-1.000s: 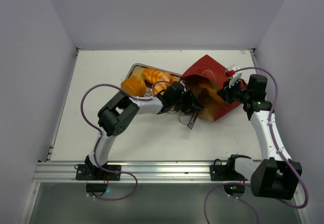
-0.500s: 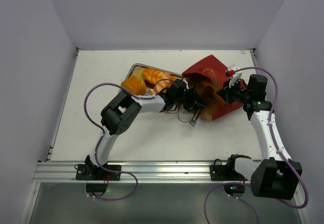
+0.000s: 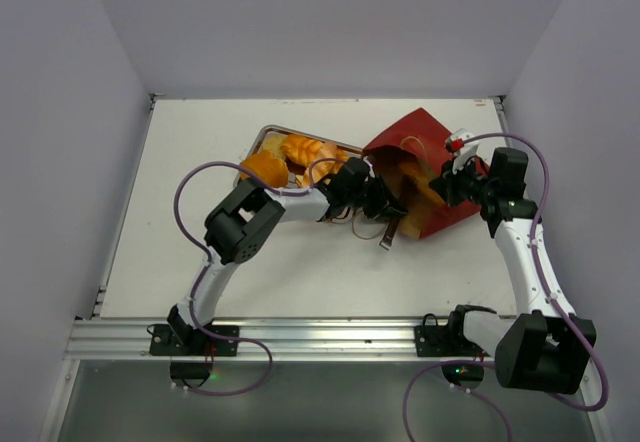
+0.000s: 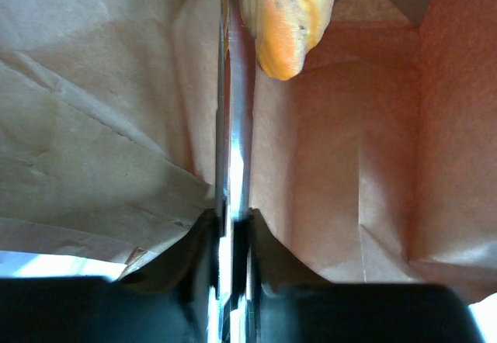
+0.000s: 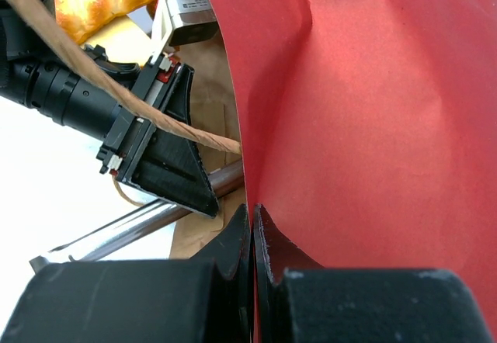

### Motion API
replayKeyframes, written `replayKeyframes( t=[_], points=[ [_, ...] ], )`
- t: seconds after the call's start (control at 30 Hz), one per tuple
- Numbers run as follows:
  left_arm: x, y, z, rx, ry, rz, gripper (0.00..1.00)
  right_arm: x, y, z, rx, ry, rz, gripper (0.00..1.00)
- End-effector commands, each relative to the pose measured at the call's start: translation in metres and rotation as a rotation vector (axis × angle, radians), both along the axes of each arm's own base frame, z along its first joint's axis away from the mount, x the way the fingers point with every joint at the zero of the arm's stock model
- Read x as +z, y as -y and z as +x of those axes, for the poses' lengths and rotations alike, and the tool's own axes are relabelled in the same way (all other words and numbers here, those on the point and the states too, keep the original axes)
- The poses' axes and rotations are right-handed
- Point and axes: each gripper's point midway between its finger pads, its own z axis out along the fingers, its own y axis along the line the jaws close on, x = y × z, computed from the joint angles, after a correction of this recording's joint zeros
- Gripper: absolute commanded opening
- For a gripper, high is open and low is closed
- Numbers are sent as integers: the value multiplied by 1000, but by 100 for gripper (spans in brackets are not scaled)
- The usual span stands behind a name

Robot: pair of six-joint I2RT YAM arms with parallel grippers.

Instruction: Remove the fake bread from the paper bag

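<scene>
**Loaf lies deeper in the bag, ahead of the left pincer**

The tall red paper bag with the brown kraft inside [image 3: 422, 134] lies on its side on the white table [image 3: 190, 252], mouth toward the shallow metal tray [image 3: 264, 135]. Several glossy orange-golden toy bakery pieces [image 3: 303, 149] sit on the tray. One more golden fake bread piece [image 4: 288, 19] is inside the bag.

The left gripper [image 4: 233, 217] is in the bag's mouth. Its jaws are pressed together on a thin silvery metal strip [image 4: 234, 137], seen edge-on from the left wrist; what the strip belongs to cannot be told. The right gripper [image 5: 251, 213] is outside the bag, pinching the red wall between closed fingers and, it seems, holding the mouth up.

The coming move turns on one relation. In the left wrist view the bread piece lies straight ahead of the left pincer, farther into the bag and just right of the strip's line. Only its rounded near end shows, so its long axis appears to run away from the fingers toward the bag's bottom. It sits close against the strip; whether they touch cannot be told. The left arm is clearly the nearer one. My judgement is that its jaws would have to part before they could take the loaf end-on.
</scene>
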Motion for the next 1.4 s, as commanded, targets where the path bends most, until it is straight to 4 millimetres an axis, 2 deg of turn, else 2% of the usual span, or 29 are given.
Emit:
replayKeyframes(
  t=[0.0,0.17,0.37,0.63,1.07,1.27,1.3,1.37],
  points=[
    [17,3,6,-19,42,-48,17,15,-9,-3,40,50,33,0],
    [24,-3,7,-18,82,-59,7,16,-9,-3,39,53,32,0],
    [44,-7,7,-22,143,-87,0,15,-8,-2,33,51,28,0],
    [72,-18,0,-33,230,-95,0,16,-6,-2,25,55,23,0],
    [77,-43,-16,-53,299,-35,0,15,-4,-1,13,53,16,0],
    [90,-62,-26,-54,352,2,0,16,0,1,-5,59,11,0],
    [84,-67,-30,-61,347,24,0,15,0,1,-8,56,12,0],
    [88,-72,-33,-60,360,29,0,15,1,2,-13,57,10,0]
  ],
)
